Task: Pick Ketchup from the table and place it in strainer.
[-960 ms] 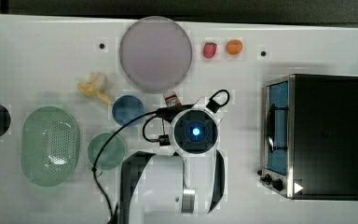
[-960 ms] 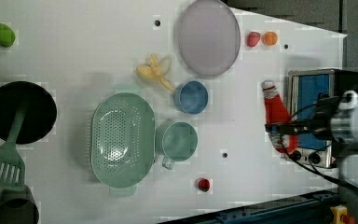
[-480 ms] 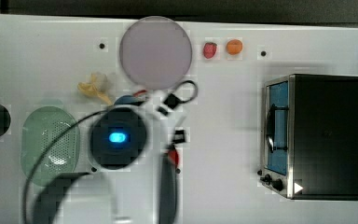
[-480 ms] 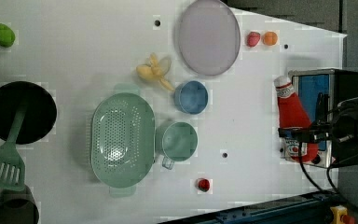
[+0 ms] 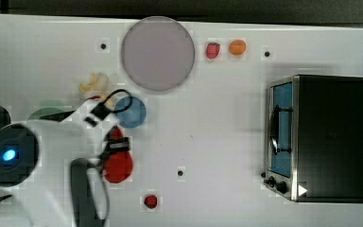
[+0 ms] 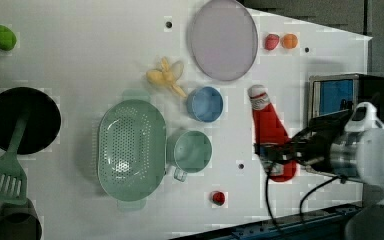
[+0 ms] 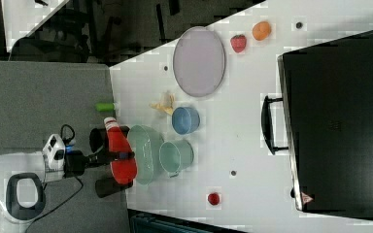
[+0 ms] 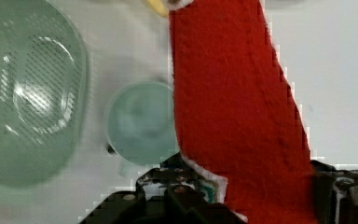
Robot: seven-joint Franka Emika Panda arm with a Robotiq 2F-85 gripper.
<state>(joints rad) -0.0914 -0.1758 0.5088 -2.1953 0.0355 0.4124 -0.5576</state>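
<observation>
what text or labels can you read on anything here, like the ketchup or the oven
None can be read.
Ketchup, held in the gripper: plain red, no label showing.
Toaster oven: a small white triangle mark near its knobs, no legible words.
Strainer: no print visible.

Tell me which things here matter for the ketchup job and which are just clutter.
Job: Ketchup, held in the gripper; strainer.
Clutter: green cup, blue bowl, plate, toaster oven, banana, spatula.
</observation>
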